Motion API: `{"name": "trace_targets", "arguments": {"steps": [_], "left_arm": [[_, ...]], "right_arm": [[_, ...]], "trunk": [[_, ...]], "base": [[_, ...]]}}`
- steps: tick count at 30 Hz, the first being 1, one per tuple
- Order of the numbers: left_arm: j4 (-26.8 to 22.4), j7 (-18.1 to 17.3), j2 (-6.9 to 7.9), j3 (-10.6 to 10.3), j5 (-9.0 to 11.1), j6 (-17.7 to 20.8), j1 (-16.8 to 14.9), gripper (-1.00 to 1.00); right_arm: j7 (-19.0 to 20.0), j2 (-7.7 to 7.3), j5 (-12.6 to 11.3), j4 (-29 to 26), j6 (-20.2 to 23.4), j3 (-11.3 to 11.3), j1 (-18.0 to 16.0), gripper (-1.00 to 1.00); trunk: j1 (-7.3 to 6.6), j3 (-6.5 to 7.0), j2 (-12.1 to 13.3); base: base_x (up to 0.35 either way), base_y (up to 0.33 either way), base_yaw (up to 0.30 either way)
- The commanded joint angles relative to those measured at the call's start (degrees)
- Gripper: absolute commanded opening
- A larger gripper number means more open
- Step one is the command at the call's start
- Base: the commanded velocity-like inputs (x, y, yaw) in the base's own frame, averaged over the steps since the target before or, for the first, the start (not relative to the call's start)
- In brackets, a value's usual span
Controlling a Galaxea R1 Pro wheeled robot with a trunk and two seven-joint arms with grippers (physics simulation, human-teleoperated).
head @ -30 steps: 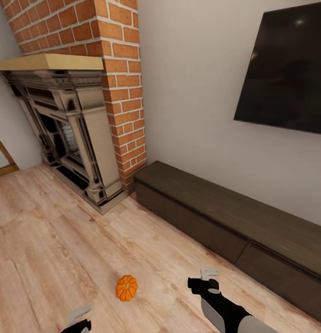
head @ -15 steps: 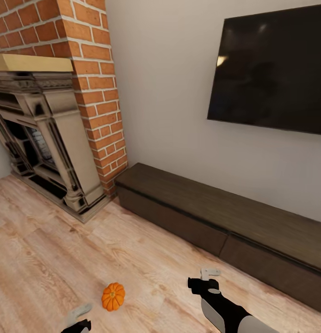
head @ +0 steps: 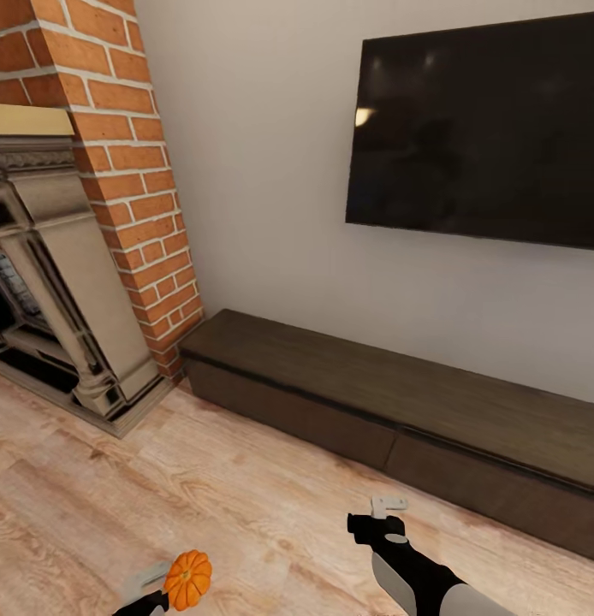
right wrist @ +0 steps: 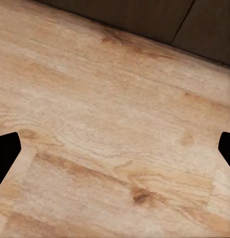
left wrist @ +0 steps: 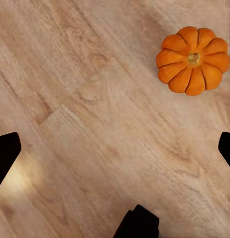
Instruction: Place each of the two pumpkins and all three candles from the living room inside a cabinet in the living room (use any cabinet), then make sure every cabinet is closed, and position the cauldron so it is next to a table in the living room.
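A small round orange ribbed pumpkin (head: 187, 578) is sitting on the pale wood-plank floor (head: 246, 496), out in the open and well apart from the floor's edge where the long, low dark-brown wooden cabinet (head: 400, 411) is standing against the white wall. In the head view the pumpkin is showing just beside the left gripper (head: 147, 586); in the left wrist view it (left wrist: 193, 60) is lying off to one side, not between the fingers, whose dark tips are spread wide at the picture's edges with only bare floor between them. The right gripper (head: 384, 512) is hanging over bare planks nearer the cabinet, and its fingers are likewise spread wide and holding nothing.

The cabinet's handleless drawer fronts are all sitting flush and shut beneath the black wall-mounted television (head: 477, 128), with the red-brick chimney and ornate fireplace (head: 66, 282) at the cabinet's far end.

The step in hand appears to be approaching the pumpkin for pickup. The next move probably calls for shifting the left gripper sideways until the pumpkin is centred between the fingers, then lowering and closing on its ribbed sides. A drawer will also need pulling open before the pumpkin can go in, likely a job for the free right arm.
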Motion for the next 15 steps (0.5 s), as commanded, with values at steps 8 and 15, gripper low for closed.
{"name": "trace_targets", "arguments": {"steps": [8, 15], "left_arm": [[-0.15, 0.46, 0.08, -0.56, 0.24, 0.36, -0.02, 1.0], [-0.15, 0.46, 0.11, -0.59, 0.24, 0.36, -0.02, 1.0]], "right_arm": [[-0.36, -0.04, -0.54, -0.06, -0.06, 0.44, -0.06, 1.0], [-0.35, -0.05, -0.54, -0.05, -0.06, 0.44, -0.06, 1.0]], "trunk": [[0.0, -0.03, -0.03], [0.0, -0.03, -0.03]], "base": [[0.003, -0.084, -0.034], [0.075, -0.012, -0.001]]}}
